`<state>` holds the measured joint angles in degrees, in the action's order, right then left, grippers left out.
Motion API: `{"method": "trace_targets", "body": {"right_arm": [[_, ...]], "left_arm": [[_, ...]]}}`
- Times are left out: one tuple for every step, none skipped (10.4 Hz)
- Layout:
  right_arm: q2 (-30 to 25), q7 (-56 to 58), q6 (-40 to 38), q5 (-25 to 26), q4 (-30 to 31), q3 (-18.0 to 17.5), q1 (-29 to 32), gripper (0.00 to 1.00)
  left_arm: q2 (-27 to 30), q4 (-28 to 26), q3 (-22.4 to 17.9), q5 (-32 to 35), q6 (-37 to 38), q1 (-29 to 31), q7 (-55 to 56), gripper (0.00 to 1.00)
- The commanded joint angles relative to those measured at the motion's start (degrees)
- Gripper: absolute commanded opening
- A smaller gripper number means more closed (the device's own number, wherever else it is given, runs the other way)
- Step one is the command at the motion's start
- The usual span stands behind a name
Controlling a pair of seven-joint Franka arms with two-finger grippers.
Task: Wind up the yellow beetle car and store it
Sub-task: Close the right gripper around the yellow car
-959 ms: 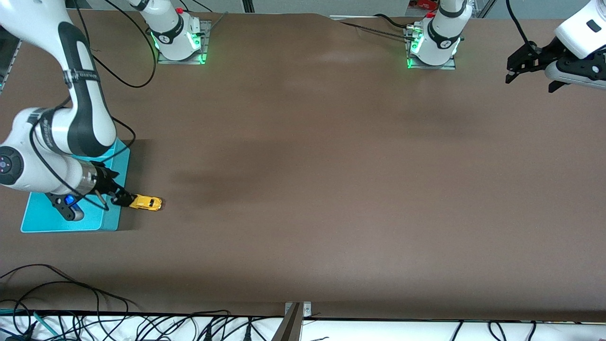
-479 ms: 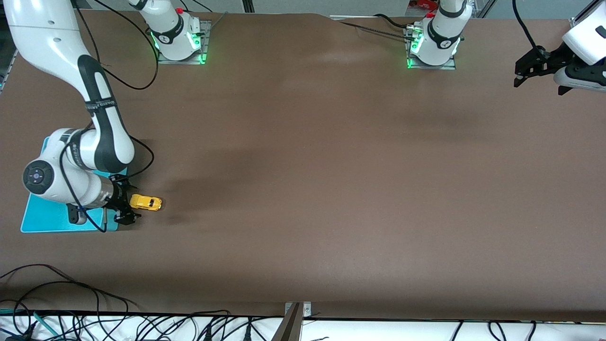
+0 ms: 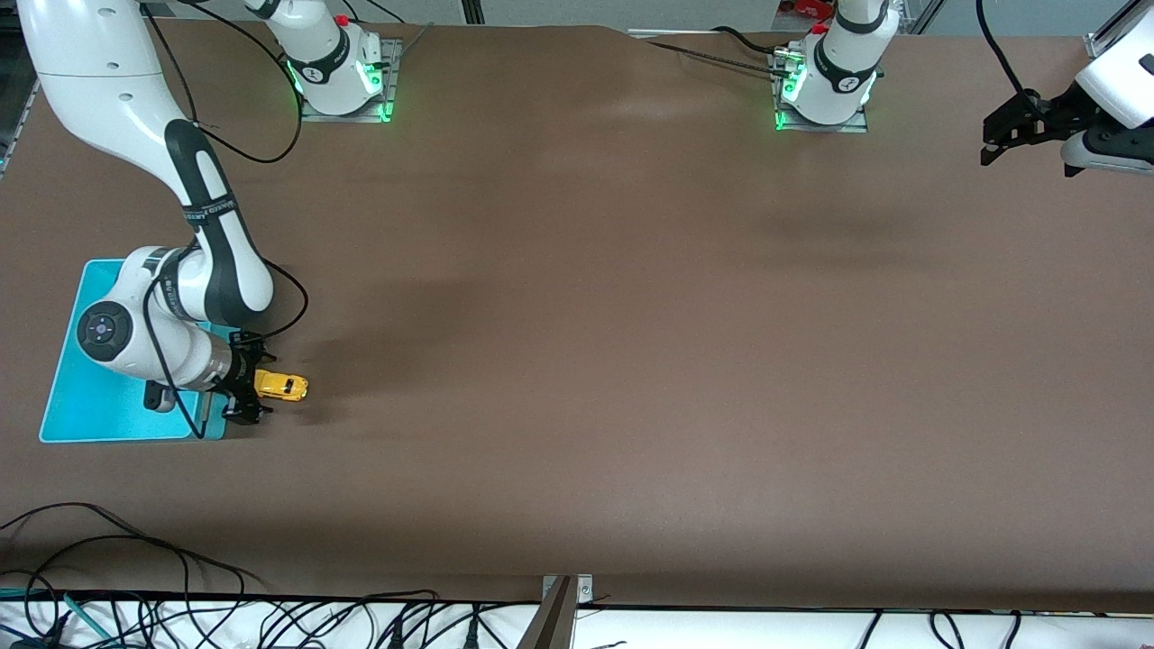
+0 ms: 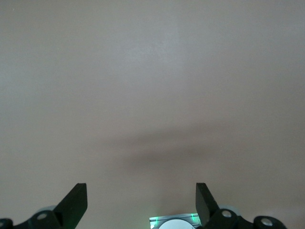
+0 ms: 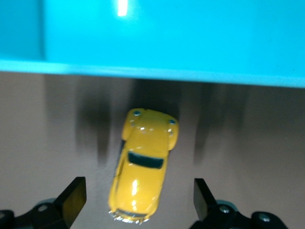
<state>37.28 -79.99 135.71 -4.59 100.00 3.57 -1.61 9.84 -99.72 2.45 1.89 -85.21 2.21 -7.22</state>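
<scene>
I am holding my right gripper (image 3: 251, 388) low over the small rounded yellow toy beetle car (image 3: 281, 386) with its fingers spread wide, one on each side of the car and touching neither. The car is sitting on the brown table (image 3: 631, 361) just beside the flat turquoise plastic bin (image 3: 81, 410). My left gripper (image 3: 1023, 135) is waiting, fingers apart, above the table's left arm's end.

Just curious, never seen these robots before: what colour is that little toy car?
The beetle car is yellow with dark windows; the right wrist view shows it best.
</scene>
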Motion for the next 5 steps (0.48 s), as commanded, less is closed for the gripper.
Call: {"method": "trace_targets", "body": {"right_arm": [[-0.4, -1.1, 2.8, -0.6, 2.2, -0.1, 0.1, 0.71], [-0.4, -1.4, 2.5, -0.6, 2.2, -0.1, 0.1, 0.33], [-0.5, -1.4, 2.5, -0.6, 2.1, -0.1, 0.1, 0.11], [-0.7, -1.4, 2.4, -0.6, 2.0, -0.1, 0.0, 0.03], [-1.2, -1.4, 2.3, -0.6, 1.6, -0.1, -0.1, 0.02]], "left_arm": [[-1.1, 1.7, 0.1, 0.4, 1.9, 1.0, 1.3, 1.00], [-1.1, 1.7, 0.1, 0.3, 2.0, 1.0, 1.4, 1.00], [-1.1, 1.7, 0.1, 0.3, 2.2, 1.2, 2.3, 1.00], [-1.1, 1.6, 0.1, 0.3, 2.7, 1.2, 4.9, 1.00], [-1.1, 1.6, 0.2, 0.3, 2.8, 1.2, 6.2, 1.00]]}}
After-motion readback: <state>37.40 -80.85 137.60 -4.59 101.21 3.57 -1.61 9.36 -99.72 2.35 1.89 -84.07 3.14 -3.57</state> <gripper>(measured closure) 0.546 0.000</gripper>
